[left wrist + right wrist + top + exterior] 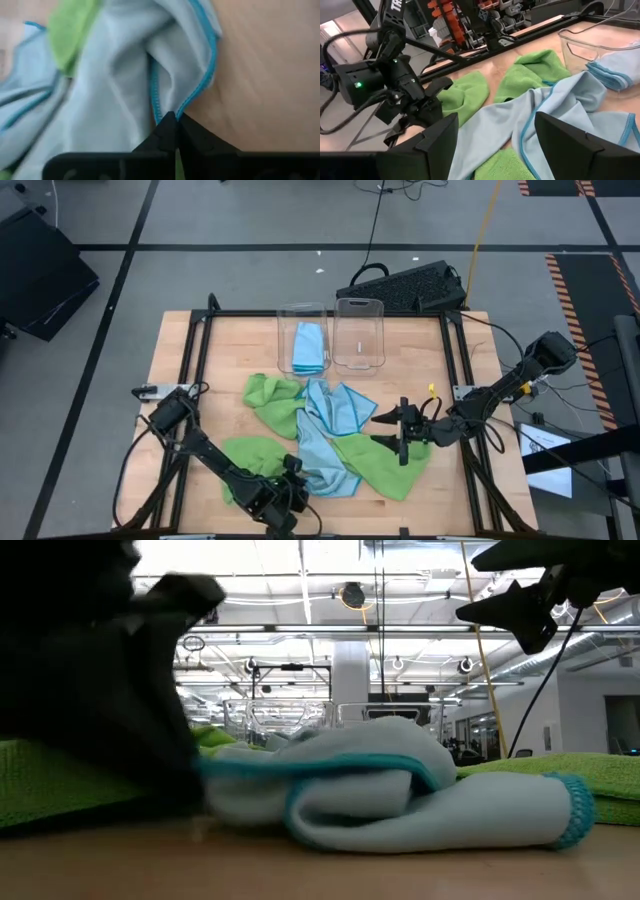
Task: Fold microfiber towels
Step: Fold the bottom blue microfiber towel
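Note:
A crumpled light blue towel (325,445) lies mid-table among three lime green towels (272,398) (250,460) (385,465), resting partly on them and partly on the wood. My left gripper (300,492) sits low at the table's near edge, shut on this blue towel's near end (125,75). Over the right-hand green towel, my right gripper (385,430) hovers open with nothing between its fingers (495,145). The low view shows the blue towel (400,790) bunched on the table next to the left gripper (150,730). My left gripper pinches the blue towel's teal-hemmed edge (170,111) between its two shut fingertips, where two runs of hem meet at a pucker or corner. The fingers slant down from the table's left. The towel lies slack on the table.
Two clear bins (303,330) (360,330) stand at the table's far middle; the left one holds a folded blue towel (310,348). A black frame (200,340) runs round the table. Bare wood (230,350) shows at the far left and along the near edge.

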Robot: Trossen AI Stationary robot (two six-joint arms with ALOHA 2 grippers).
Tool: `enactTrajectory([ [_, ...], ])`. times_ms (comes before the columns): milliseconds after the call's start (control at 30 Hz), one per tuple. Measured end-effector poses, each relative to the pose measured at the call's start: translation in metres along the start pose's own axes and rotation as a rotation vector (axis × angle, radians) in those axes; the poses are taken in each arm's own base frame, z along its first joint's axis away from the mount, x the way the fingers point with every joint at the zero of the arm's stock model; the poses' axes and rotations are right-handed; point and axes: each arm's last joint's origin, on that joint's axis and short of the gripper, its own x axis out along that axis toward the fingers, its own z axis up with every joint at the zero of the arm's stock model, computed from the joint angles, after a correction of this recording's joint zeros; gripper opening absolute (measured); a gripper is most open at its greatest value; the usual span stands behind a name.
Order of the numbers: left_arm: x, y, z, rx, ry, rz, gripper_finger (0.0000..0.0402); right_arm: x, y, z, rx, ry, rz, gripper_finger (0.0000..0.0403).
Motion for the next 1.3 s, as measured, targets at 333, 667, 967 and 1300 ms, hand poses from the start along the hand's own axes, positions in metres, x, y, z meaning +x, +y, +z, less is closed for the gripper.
enactTrajectory([
  [333,-0.053,0.074,0.022,-0.098,-0.09,0.137,0.0007,0.002,0.008,0.012,-0.053,-0.069,0.019,0.0254],
  [667,-0.103,0.163,0.02,-0.274,-0.132,0.195,0.0006,0.046,0.051,0.035,-0.278,0.007,0.092,0.0254],
  [967,-0.11,0.186,0.013,-0.421,-0.111,0.237,0.0011,0.097,0.044,0.039,-0.313,0.042,0.025,0.0254],
  [1300,-0.101,0.182,0.018,-0.454,-0.133,0.243,0.0013,0.131,0.039,0.053,-0.301,-0.014,-0.085,0.0254],
])
